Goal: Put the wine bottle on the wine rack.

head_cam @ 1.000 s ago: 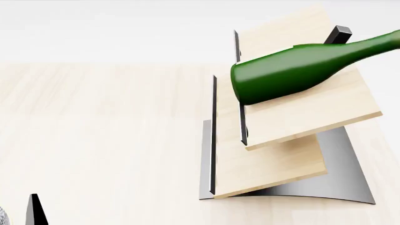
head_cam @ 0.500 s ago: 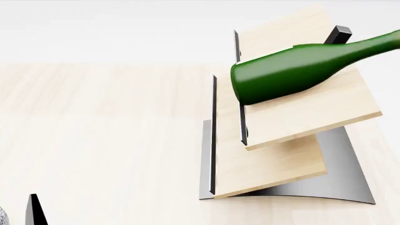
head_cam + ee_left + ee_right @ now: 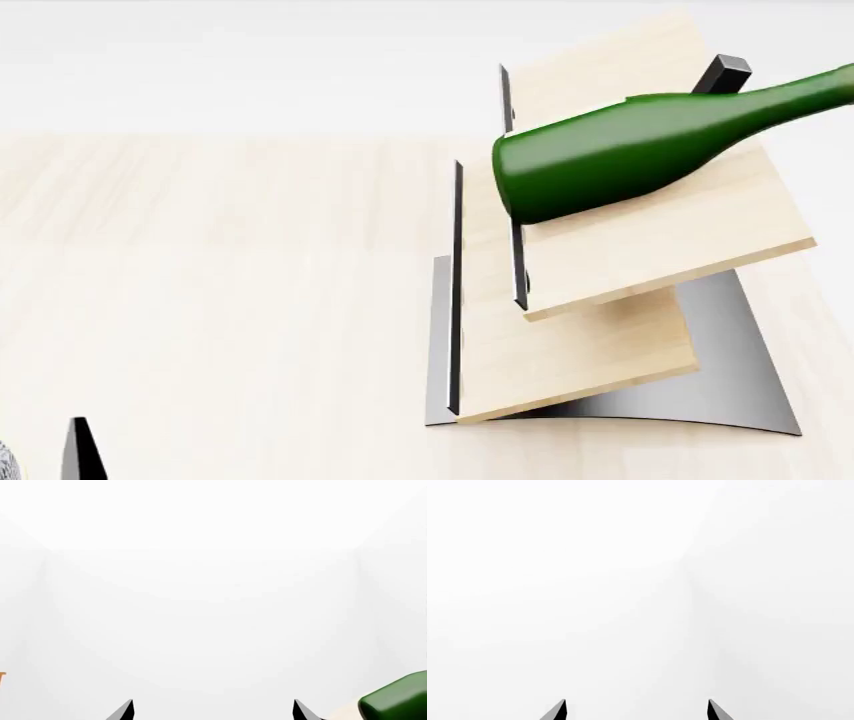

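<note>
Head view, nearest first: a dark tip of the left hand (image 3: 83,450) pokes up at the counter's (image 3: 227,300) near edge. Both wrist views show each hand's two fingertips spread wide with nothing between them; the right hand (image 3: 636,710) faces blank white. Farther off, the wine rack (image 3: 601,340) stands on the counter. The wine bottle (image 3: 627,150) lies on its upper slanted panel, base at the dark metal lip, neck toward the black peg (image 3: 727,72). Placement looks finished; withdrawing well means clearing the bottle without nudging it.
</note>
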`<state>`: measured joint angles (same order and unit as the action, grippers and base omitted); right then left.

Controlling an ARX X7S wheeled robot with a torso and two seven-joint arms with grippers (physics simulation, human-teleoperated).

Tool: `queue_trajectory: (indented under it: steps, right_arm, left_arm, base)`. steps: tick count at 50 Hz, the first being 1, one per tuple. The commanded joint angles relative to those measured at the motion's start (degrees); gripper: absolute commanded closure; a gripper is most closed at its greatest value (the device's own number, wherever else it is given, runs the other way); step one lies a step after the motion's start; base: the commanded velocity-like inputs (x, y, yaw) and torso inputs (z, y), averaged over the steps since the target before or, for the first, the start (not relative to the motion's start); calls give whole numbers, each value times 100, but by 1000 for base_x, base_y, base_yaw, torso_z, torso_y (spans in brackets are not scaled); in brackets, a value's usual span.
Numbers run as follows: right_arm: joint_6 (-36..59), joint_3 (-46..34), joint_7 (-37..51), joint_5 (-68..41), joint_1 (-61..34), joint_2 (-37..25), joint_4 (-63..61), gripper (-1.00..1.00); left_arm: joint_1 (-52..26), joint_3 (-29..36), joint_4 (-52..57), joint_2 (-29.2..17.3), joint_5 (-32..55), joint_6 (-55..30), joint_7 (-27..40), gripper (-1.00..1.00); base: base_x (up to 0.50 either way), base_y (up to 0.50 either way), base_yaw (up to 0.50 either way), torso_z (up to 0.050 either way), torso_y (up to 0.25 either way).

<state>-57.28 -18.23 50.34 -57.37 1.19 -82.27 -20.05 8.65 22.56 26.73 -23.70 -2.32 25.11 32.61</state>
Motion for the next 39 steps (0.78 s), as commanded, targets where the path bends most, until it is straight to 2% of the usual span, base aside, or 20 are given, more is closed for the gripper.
queue_trajectory:
  steps: [1,10,17,23,33,39]
  right_arm:
    - [591,4258,-108,631,3707,676,-633,-100]
    - [972,5770,-978,148,4168,1499,-1261,-100]
    - [1504,7278,-2428,-1374,4328,2356,-2122,-100]
    - [2155,8464,-3089,-2283,4303,3001,-2681,-100]
    - [2404,9510,-3764,-3122,4111,3583,-3197,-100]
    - [2480,10291,-4705,-4658,4123,4000,-3525,-100]
  left_arm:
    - [3,33,10,-1,-21,-11,6,-100]
    - [13,35,60,-13,-22,-53,18,-100]
    - [15,35,89,-20,-25,-83,30,-100]
    - [12,23,90,-32,-15,-86,43,-100]
    - [0,28,72,-39,-17,-79,56,-100]
    - [-2,34,62,-42,-20,-65,64,-100]
  base:
    - [0,0,0,0,0]
    - [0,0,0,0,0]
    - [0,0,0,0,0]
    - [0,0,0,0,0]
    - [0,0,0,0,0]
    - [0,0,0,0,0]
